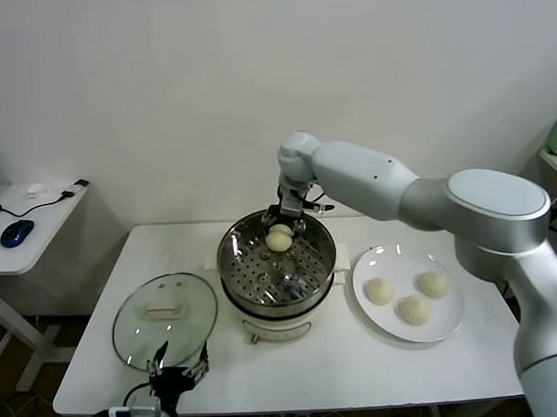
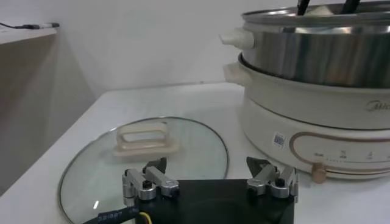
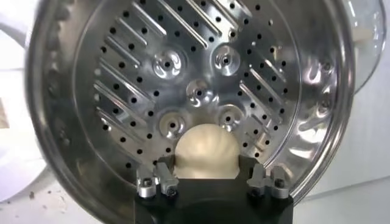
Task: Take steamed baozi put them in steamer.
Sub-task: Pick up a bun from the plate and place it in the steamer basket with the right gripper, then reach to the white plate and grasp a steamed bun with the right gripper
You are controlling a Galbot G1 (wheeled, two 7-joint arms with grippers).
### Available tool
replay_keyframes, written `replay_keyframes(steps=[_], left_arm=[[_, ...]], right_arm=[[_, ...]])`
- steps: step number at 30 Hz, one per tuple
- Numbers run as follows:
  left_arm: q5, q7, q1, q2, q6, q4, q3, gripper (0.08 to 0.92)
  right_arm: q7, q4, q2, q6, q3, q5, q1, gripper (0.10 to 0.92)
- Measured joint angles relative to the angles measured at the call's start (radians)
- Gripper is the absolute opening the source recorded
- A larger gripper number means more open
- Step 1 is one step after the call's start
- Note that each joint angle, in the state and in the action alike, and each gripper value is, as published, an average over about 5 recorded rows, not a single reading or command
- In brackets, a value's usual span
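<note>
The steamer (image 1: pixel 322 271) stands mid-table, a shiny steel pot with a perforated tray on a cream base. My right gripper (image 1: pixel 281 225) hangs over its far rim, open around a cream-white baozi (image 1: pixel 280 239) on the tray. In the right wrist view the baozi (image 3: pixel 205 151) sits between the fingers (image 3: pixel 163 173) on the perforated tray (image 3: pixel 201 73). Three more baozi (image 1: pixel 380 291) (image 1: pixel 434 284) (image 1: pixel 415 310) lie on the white plate (image 1: pixel 452 326) to the right. My left gripper (image 1: pixel 179 369) is open at the table's front edge, near the glass lid.
A round glass lid (image 1: pixel 136 323) with a white handle lies flat left of the steamer; it also shows in the left wrist view (image 2: pixel 195 146). A side table (image 1: pixel 41 226) with a blue mouse (image 1: pixel 16 233) stands at far left.
</note>
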Motion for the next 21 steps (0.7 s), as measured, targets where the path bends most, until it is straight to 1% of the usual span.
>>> replay_keyframes(steps=[4,8,11,13,16,21], left_arm=[[-0.001,0.000,0.000,-0.001,0.000,0.000,-0.001,0.823],[-0.001,0.000,0.000,-0.004,0.000,-0.002,-0.002,0.823],[-0.001,0.000,0.002,-0.006,0.002,-0.006,-0.002,0.823],[-0.001,0.000,0.005,-0.007,0.003,-0.010,-0.002,0.823],[0.000,0.000,0.009,-0.009,0.003,-0.016,-0.003,0.823],[0.000,0.000,0.014,-0.008,0.002,-0.026,-0.005,0.823]], right_arm=[[0.006,-0.034,0.015,0.019,0.010,-0.008,-0.010,0.808],[-0.002,-0.035,0.011,0.029,0.008,0.019,0.000,0.821],[-0.023,-0.006,-0.009,0.021,-0.011,0.078,0.037,0.822],[-0.042,0.027,-0.034,-0.001,-0.040,0.144,0.079,0.823],[-0.068,0.090,-0.090,-0.071,-0.110,0.282,0.159,0.823],[-0.085,0.214,-0.233,-0.267,-0.262,0.523,0.295,0.823]])
